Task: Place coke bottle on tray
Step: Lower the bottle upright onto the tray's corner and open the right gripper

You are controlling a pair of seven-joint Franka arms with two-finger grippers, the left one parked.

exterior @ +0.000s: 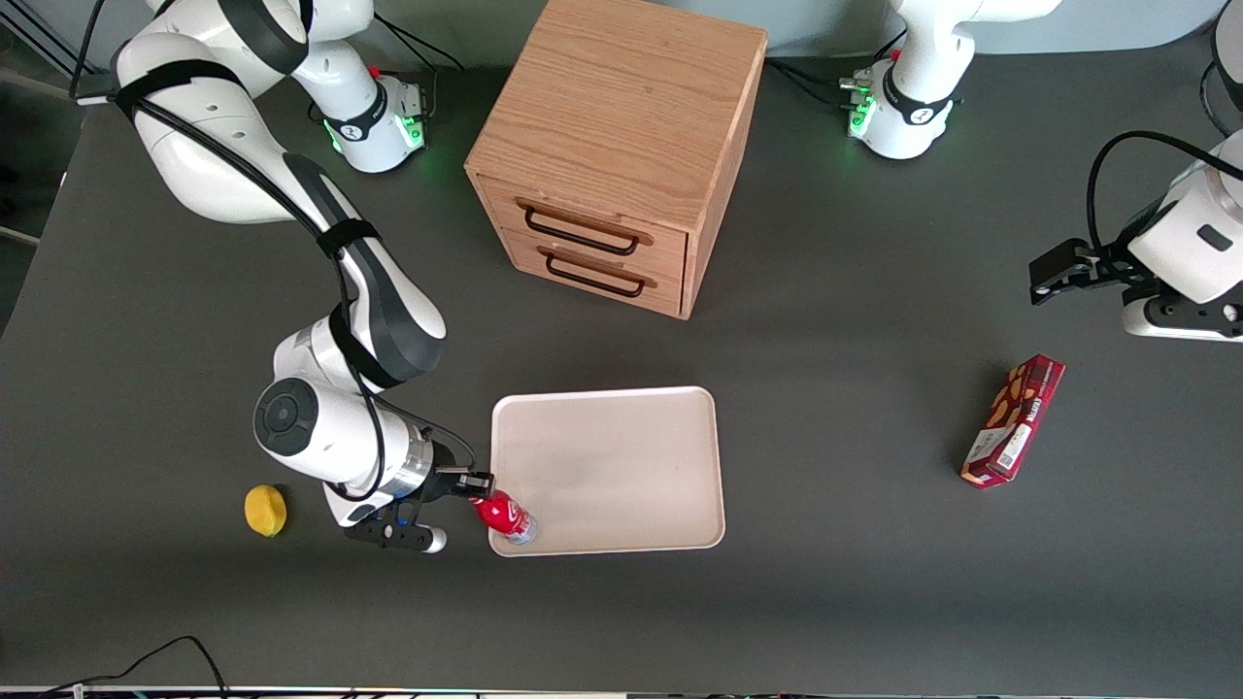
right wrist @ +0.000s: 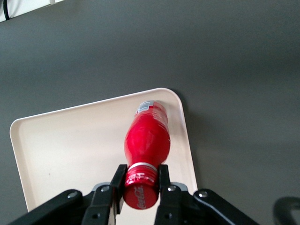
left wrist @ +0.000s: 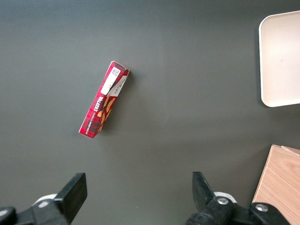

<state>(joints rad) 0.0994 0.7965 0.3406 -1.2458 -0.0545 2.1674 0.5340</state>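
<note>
The coke bottle [exterior: 503, 515] is a tiny red bottle with a red cap and a clear base. My gripper [exterior: 477, 487] is shut on its cap and holds it tilted over the corner of the tray [exterior: 621, 456] nearest the front camera, at the working arm's end. The bottle's base is at the tray's rim; I cannot tell if it touches. In the right wrist view the fingers [right wrist: 164, 180] clamp the cap of the bottle [right wrist: 147, 140] over the pale tray [right wrist: 70, 140]. A corner of the tray [left wrist: 281, 56] shows in the left wrist view.
A yellow lemon-like object [exterior: 265, 510] lies beside my wrist, away from the tray. A wooden two-drawer cabinet [exterior: 612, 155] stands farther from the camera than the tray. A dark red snack box [exterior: 1013, 419] lies toward the parked arm's end and also shows in the left wrist view [left wrist: 103, 104].
</note>
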